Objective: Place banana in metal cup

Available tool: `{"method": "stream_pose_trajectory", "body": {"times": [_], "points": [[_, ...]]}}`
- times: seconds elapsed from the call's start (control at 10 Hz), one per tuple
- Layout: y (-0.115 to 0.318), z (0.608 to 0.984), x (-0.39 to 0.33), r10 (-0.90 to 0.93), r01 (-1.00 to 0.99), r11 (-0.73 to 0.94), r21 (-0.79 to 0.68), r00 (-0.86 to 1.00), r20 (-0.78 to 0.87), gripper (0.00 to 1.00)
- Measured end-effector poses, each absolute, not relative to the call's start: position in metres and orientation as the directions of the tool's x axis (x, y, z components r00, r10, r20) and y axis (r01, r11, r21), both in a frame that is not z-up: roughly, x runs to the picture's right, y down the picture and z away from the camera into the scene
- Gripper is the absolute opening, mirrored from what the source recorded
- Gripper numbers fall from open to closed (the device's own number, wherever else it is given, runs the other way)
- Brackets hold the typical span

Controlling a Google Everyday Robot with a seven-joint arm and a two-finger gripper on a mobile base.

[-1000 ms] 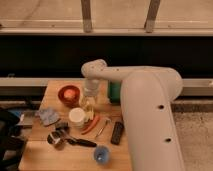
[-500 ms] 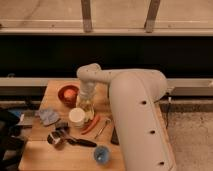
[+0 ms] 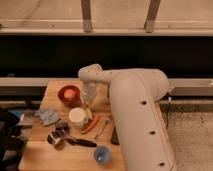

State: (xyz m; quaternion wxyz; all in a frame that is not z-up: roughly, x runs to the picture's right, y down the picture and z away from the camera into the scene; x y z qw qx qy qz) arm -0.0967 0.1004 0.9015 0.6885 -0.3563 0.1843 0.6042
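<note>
1. A big white robot arm reaches over the light brown wooden table from the right.
2. The gripper at its end hangs over the middle of the table. It is just right of the round red bowl and just past the far side of the white round cup.
3. I cannot tell if the gripper is open or closed.
4. The small pale-yellow banana looks to be right under the gripper, beside the white cup's right edge. I cannot tell if the gripper holds it.
5. The small shiny metal cup sits near the front left of the table, well apart from the banana and the gripper. The white cup is between them.
6. A long orange-red carrot lies just to the near right of the banana.
7. A small blue cup stands at the near edge.
8. A grey-blue cloth lies on the left.
</note>
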Motion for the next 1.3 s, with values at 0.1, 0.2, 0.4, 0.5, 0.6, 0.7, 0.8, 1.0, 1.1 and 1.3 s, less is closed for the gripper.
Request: {"method": "stream_pose_trajectory", "body": {"times": [0.1,0.2,0.4,0.5,0.6,0.7,0.8,1.0,1.1,1.3], "points": [[0.096,0.899,-0.093,0.708,-0.965,0.011,-0.262,0.193,-0.679,0.04],[0.091,0.897,-0.089,0.717,-0.966,0.005,-0.257,0.182,-0.672,0.04],[0.067,0.885,-0.082,0.753,-0.966,-0.011,-0.257,0.161,-0.638,0.04],[0.056,0.879,-0.080,0.769,-0.965,-0.015,-0.260,0.155,-0.620,0.04],[0.038,0.868,-0.078,0.795,-0.963,-0.020,-0.267,0.147,-0.588,0.04],[0.020,0.857,-0.077,0.819,-0.961,-0.021,-0.276,0.142,-0.556,0.04],[0.003,0.844,-0.076,0.842,-0.958,-0.018,-0.288,0.140,-0.521,0.04],[-0.024,0.819,-0.080,0.874,-0.946,-0.003,-0.323,0.155,-0.461,0.04],[-0.040,0.801,-0.084,0.892,-0.935,0.020,-0.353,0.176,-0.416,0.04],[-0.056,0.767,-0.098,0.909,-0.907,0.065,-0.417,0.227,-0.351,0.04]]}}
